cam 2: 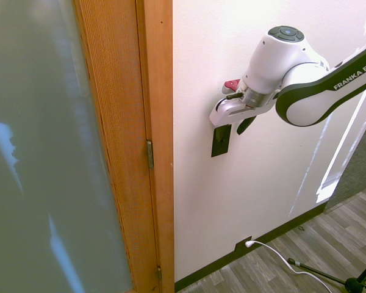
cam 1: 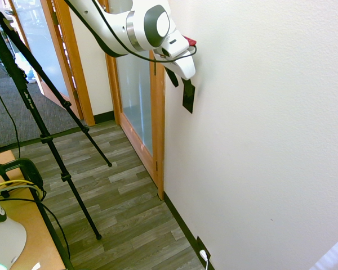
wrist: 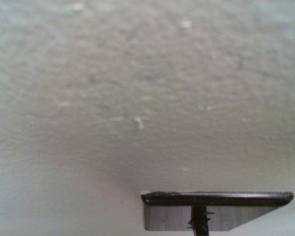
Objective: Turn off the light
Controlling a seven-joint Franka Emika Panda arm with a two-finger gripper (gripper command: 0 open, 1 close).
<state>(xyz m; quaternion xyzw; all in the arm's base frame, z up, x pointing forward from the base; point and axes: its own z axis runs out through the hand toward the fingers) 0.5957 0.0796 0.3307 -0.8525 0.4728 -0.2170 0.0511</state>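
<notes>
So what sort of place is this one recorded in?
Probably a hallway or office corridor: a bare white wall with a black switch plate, a wood-framed frosted-glass door, and wood-look plank flooring.

black switch plate (cam 1: 188, 97) on white textured wall (cam 1: 259, 129); orange wood door frame (cam 1: 157, 124); grey-brown plank floor (cam 1: 124, 214), lower frame.

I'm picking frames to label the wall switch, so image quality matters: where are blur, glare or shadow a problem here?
First exterior view: sharp, evenly lit; the small black upright wall switch plate is partly hidden by the white arm's gripper. Second exterior view: sharp, with a bright sunlight patch low on the white textured wall. Wrist view: soft and dim, only the plate's edge showing.
</notes>
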